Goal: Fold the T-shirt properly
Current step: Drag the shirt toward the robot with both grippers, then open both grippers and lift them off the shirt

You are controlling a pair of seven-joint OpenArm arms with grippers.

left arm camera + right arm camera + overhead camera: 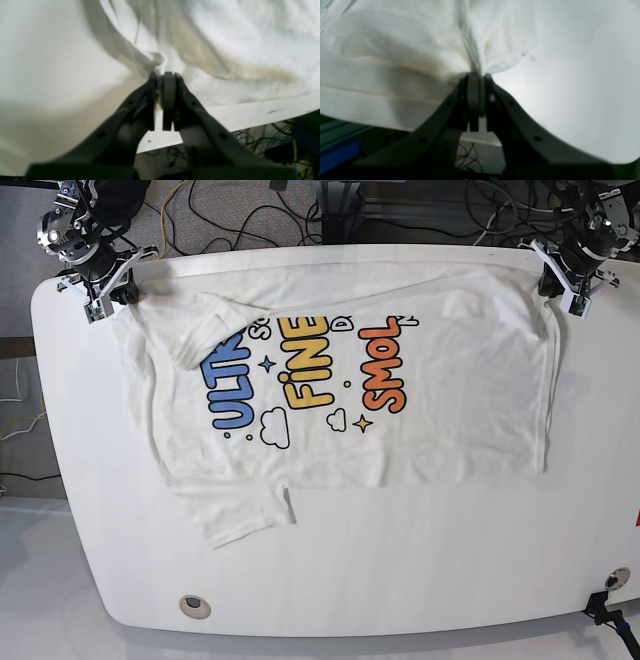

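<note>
Both grippers, left gripper (556,284) upper right and right gripper (112,292) upper left, are pinching the T-shirt (440,400)'s far edge, so I'd guess next comes carrying it toward the near hem.

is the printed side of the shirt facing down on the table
No, the T-shirt lies print up; the blue, yellow and orange lettering shows in the base view.

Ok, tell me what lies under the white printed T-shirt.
The large white cotton T-shirt lies spread on the white rounded table, whose bare top shows around it. A folded-under sleeve sticks out at the near edge. Anything else beneath the cloth is covered and cannot be seen.
</note>
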